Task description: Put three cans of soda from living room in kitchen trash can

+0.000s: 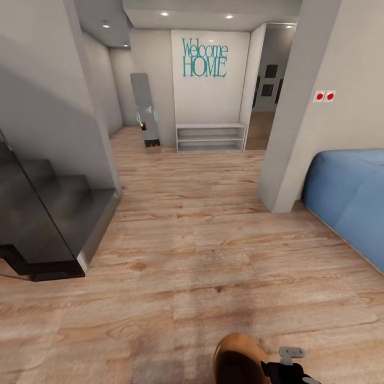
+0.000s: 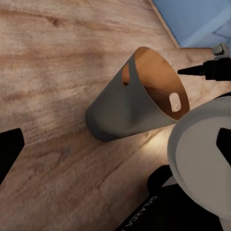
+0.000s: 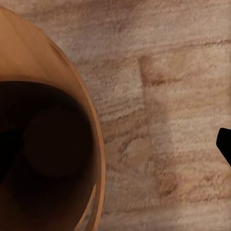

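Head view: hallway with a light wood plank floor (image 1: 202, 234), seen forward and down.
Far wall: white panel with teal "Welcome HOME" lettering (image 1: 205, 57); a low white shelf unit (image 1: 211, 137) stands under it.
Left side: dark staircase (image 1: 48, 213) behind a glass panel; a tall grey leaning panel (image 1: 146, 112) stands near the far wall.
Right side: blue sofa (image 1: 349, 194) beyond a white wall corner; two red round buttons (image 1: 325, 96) on the wall above it.
Tash can: at the bottom edge of the head view (image 1: 240, 360), copper-brown inside facing up. From the left wrist camera it (image 2: 139, 96) is tilted, grey outside, with two handle slots near the rim, standing on the floor.
Right gripper (image 1: 290, 365): black fingers at the can's rim; one dark finger (image 2: 202, 70) reaches the rim in the left wrist view. It appears open around the rim, not carrying the can.
Left gripper: dark finger edges at the borders of its own camera, spread apart, nothing between them.
Can interior: dark, with a round shape at the bottom (image 3: 57, 142); contents cannot be told.
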Robot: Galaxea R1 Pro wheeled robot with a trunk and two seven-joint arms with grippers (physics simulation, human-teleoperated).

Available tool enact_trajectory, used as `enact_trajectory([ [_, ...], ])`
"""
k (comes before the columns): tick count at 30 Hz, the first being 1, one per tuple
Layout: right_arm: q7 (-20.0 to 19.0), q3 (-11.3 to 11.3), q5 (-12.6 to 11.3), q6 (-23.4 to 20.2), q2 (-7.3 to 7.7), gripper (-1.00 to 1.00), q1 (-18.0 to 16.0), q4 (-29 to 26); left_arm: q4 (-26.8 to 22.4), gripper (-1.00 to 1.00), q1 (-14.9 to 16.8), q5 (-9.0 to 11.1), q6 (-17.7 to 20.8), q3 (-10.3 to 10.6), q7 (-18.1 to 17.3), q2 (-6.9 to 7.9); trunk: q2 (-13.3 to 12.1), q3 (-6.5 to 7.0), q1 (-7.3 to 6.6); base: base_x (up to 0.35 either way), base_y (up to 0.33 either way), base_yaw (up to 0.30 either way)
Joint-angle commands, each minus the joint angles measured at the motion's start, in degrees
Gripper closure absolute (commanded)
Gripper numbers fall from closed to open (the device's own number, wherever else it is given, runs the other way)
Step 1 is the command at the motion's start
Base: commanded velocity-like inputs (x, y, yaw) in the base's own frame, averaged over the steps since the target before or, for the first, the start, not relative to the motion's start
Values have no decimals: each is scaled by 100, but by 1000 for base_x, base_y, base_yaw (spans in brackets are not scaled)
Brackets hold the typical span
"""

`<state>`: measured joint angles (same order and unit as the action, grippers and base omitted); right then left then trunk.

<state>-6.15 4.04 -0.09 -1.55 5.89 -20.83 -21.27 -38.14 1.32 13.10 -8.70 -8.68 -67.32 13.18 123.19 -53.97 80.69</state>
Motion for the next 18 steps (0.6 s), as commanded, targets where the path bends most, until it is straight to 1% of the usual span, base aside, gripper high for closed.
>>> enact_trajectory([
  [1,0,0,0,1,0,-100,0,0,0,-100,0,0,0,-1,0,0,0,-1,0,0,0,0],
  [18,0,-17,6,5,0,-100,0,0,1,-100,0,0,0,-2,0,0,0,-4,0,0,0,0],
])
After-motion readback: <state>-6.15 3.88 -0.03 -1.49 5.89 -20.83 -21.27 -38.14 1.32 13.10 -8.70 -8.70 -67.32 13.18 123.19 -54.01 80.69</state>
